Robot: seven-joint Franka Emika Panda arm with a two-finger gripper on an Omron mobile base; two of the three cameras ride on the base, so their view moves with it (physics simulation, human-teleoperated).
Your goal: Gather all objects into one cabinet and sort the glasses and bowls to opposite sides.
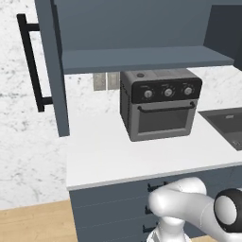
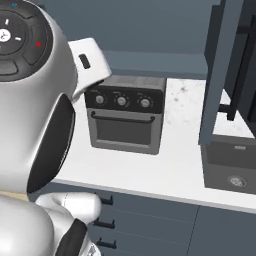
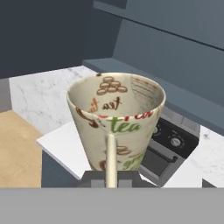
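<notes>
End effector (image 3: 111, 177) clamped on a cream printed cup (image 3: 116, 120), held upright above the counter (image 1: 108, 151). Toaster oven (image 1: 160, 104) sits under the open cabinet (image 1: 142, 56).

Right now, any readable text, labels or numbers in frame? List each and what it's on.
"tea" – dark script inside the cream mug held in the shut gripper.
"tea" – green letters on the mug's outside, by the handle.
More red and green lettering around the mug: cut off, unreadable.
Toaster oven knob markings: too small to read.
Round panel on the robot's own body: white icons, no legible words.
</notes>
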